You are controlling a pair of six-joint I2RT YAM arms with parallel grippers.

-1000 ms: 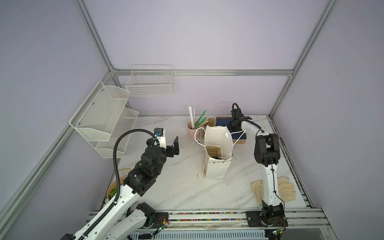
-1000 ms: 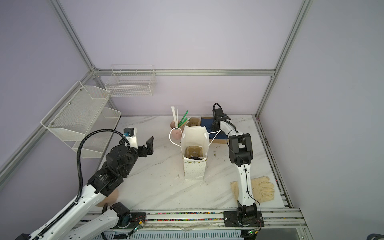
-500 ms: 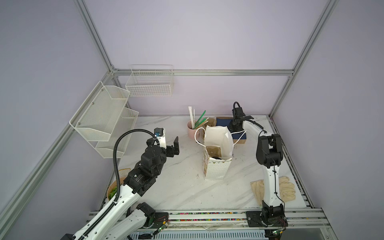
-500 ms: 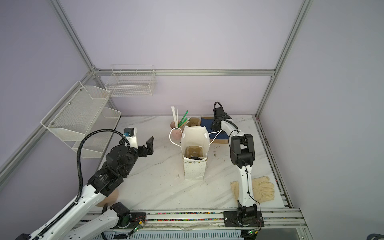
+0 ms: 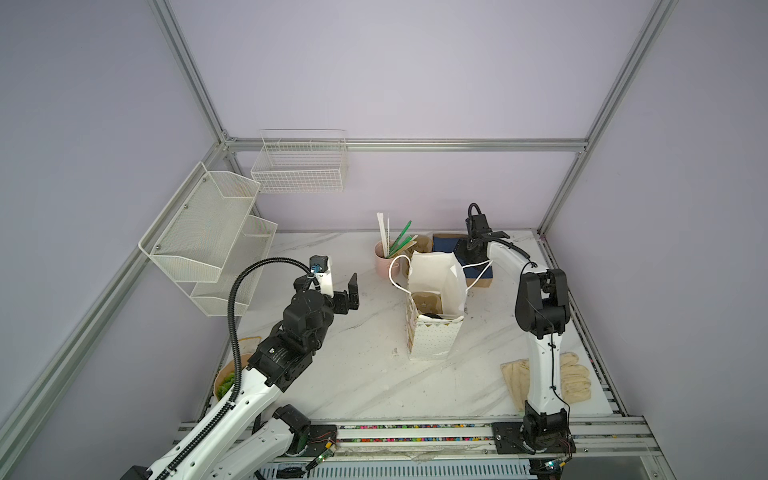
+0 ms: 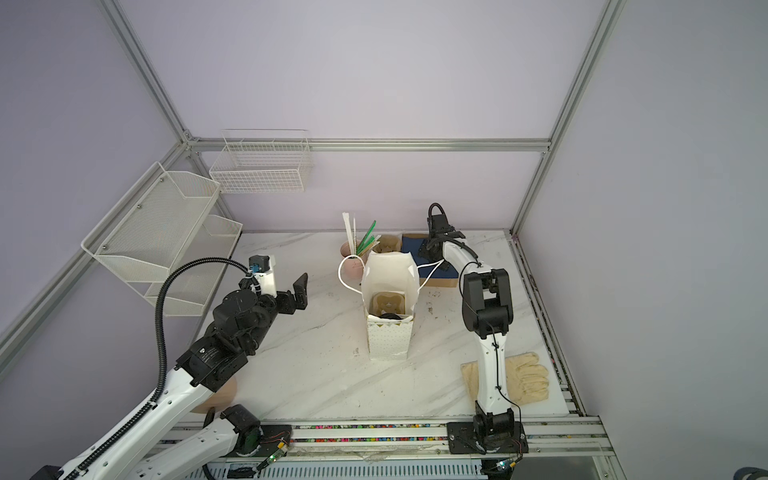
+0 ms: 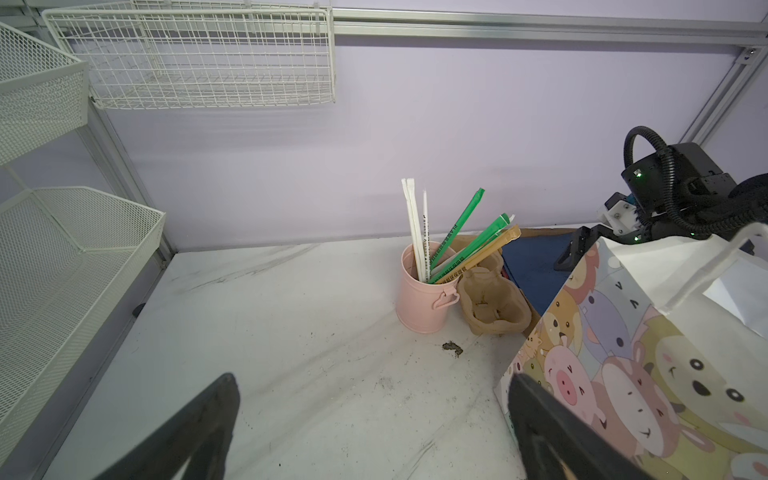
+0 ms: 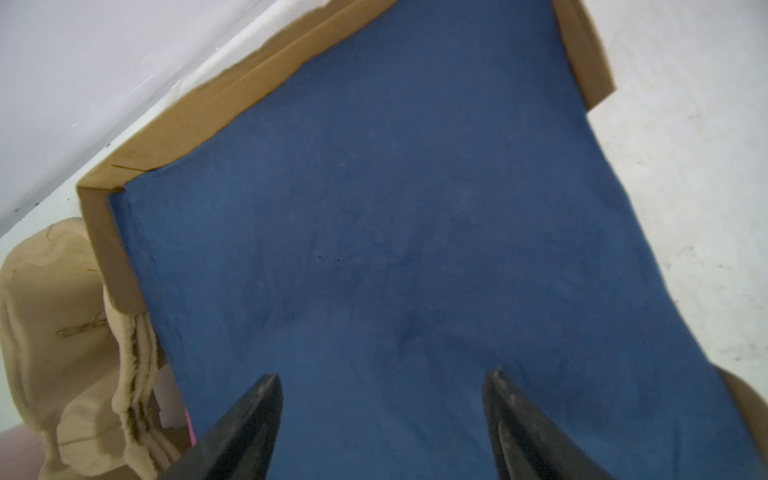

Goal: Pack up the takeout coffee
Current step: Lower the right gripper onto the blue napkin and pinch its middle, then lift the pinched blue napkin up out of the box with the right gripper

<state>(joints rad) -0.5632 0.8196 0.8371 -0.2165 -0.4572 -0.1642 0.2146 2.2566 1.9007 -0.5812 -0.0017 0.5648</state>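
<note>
The takeout coffee is not being made out with certainty in any view: only a dark shape (image 5: 434,316) is being glimpsed inside the white paper bag (image 5: 436,345), low against its near wall and just in front of a tan pulp tray (image 5: 426,301), too small to be identified. The bag is being seen standing upright in the middle of the table (image 5: 353,374), its mouth open. Behind it, the right gripper (image 8: 382,376) is being held close over a blue cloth (image 8: 395,208) lining a shallow cardboard box (image 8: 208,112); its jaws are being held apart with nothing between them. The left gripper (image 7: 372,376) is being held in the air to the left of the bag, spread wide and empty. At the back, a pink mug (image 7: 422,299) filled with straws (image 7: 453,237) is being flanked by another pulp tray (image 7: 492,309).
</note>
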